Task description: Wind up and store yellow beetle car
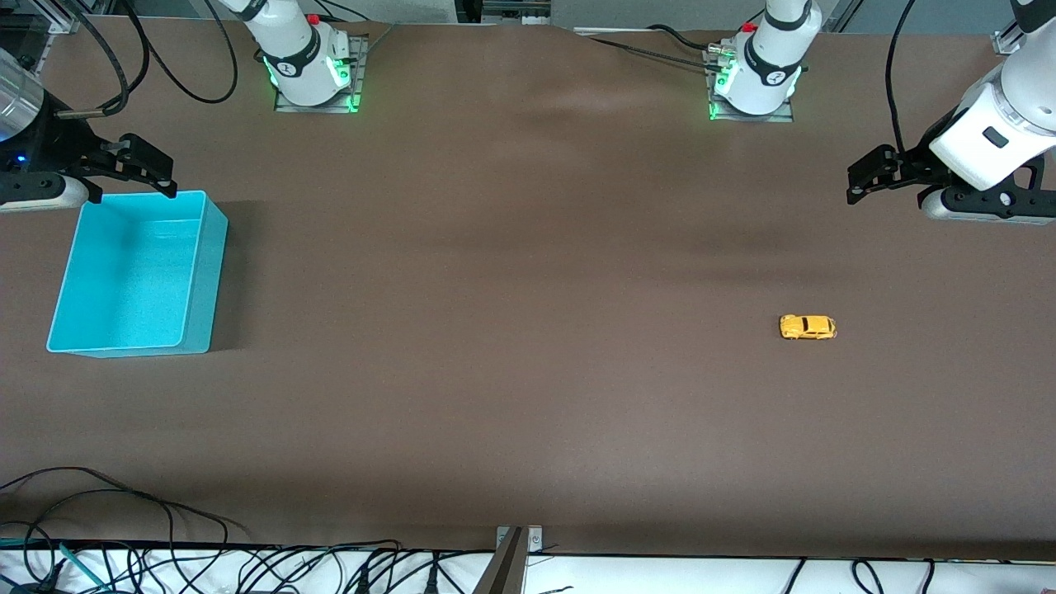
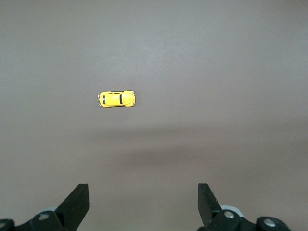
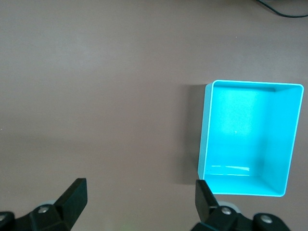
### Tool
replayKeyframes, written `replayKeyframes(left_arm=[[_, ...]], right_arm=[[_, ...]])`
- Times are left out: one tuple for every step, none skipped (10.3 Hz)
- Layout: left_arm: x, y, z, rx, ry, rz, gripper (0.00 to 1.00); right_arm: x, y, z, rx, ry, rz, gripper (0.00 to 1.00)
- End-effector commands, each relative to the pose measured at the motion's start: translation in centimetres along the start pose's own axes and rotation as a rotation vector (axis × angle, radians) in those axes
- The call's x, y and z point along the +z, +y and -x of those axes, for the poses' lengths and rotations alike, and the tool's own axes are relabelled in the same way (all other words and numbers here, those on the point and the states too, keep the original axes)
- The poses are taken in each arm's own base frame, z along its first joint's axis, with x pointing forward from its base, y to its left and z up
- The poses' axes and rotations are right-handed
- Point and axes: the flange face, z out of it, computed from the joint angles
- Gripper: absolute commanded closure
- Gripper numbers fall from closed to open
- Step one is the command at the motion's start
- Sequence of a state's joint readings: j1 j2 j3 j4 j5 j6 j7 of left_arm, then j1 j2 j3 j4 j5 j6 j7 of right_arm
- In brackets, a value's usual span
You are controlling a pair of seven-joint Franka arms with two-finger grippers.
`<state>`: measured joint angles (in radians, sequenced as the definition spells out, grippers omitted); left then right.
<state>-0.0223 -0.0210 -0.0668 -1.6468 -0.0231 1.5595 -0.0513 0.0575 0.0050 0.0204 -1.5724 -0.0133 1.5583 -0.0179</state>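
The yellow beetle car (image 1: 808,327) stands on its wheels on the brown table, toward the left arm's end; it also shows in the left wrist view (image 2: 117,99). My left gripper (image 1: 862,183) hangs open and holds nothing, over bare table apart from the car; its jaws stand wide in the left wrist view (image 2: 143,192). The turquoise bin (image 1: 206,280) stands at the right arm's end with nothing in it; it also shows in the right wrist view (image 3: 204,134). My right gripper (image 1: 161,173) hangs open over the table by the bin's rim, jaws wide in its wrist view (image 3: 142,187).
Both arm bases (image 1: 312,74) (image 1: 755,82) stand along the table edge farthest from the front camera. Loose cables (image 1: 124,511) lie along the table edge nearest that camera.
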Motion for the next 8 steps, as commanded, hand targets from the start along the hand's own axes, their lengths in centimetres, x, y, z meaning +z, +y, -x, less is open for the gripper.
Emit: replayKeyframes(left_arm=[[-0.61, -0.38, -0.24, 0.019, -0.007, -0.018, 0.00], [-0.63, -0.38, -0.25, 0.019, -0.005, -0.018, 0.00], [-0.61, -0.38, -0.24, 0.019, -0.007, -0.018, 0.00], [-0.61, -0.38, -0.24, 0.019, -0.007, -0.018, 0.00], [-0.61, -0.38, -0.24, 0.020, -0.007, -0.018, 0.00], [-0.62, -0.46, -0.24, 0.019, -0.007, -0.017, 0.00], [-0.62, -0.46, -0.24, 0.019, -0.007, -0.017, 0.00], [-0.62, -0.46, -0.24, 0.019, -0.007, -0.017, 0.00]], right_arm=[[-0.68, 0.47, 0.13, -0.001, -0.003, 0.020, 0.00], [-0.85, 0.36, 0.09, 0.002, 0.003, 0.017, 0.00], [-0.81, 0.14, -0.01, -0.004, 0.006, 0.021, 0.00], [-0.81, 0.12, -0.02, -0.003, 0.006, 0.019, 0.00], [-0.79, 0.24, 0.00, 0.000, 0.005, 0.014, 0.00], [-0.82, 0.22, -0.03, 0.000, 0.008, 0.013, 0.00], [-0.42, 0.11, -0.28, -0.003, 0.002, 0.017, 0.00], [-0.18, -0.01, -0.44, -0.005, -0.001, 0.022, 0.00]])
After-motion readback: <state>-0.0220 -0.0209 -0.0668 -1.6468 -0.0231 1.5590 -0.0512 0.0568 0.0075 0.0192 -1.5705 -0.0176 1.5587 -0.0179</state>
